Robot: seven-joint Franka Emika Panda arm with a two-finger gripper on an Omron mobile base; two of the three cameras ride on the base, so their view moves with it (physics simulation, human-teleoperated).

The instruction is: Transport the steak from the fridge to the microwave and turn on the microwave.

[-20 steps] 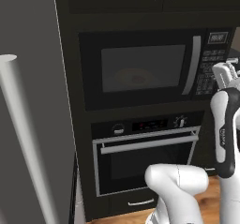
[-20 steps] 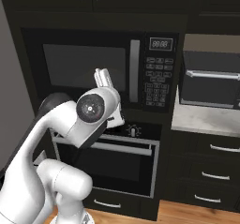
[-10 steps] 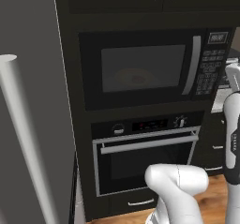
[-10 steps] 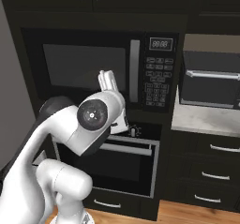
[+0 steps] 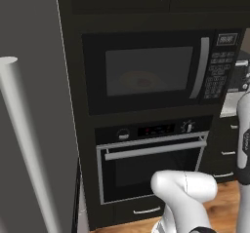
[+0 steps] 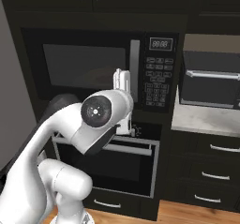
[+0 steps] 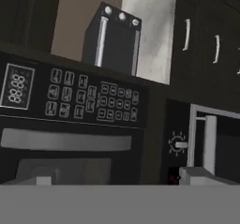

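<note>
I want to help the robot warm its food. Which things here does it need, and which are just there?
Needs:
- microwave, door shut
- steak, dimly behind its window
- keypad
- gripper, open

Just there:
- fridge
- oven
- toaster oven
- drawers

We see the steak [image 5: 143,82] only as a dim blur behind the microwave [image 5: 146,71] window. The keypad [image 7: 89,100] labels are too small to read, and the fridge [image 5: 29,129] runs past the left edge.
</note>
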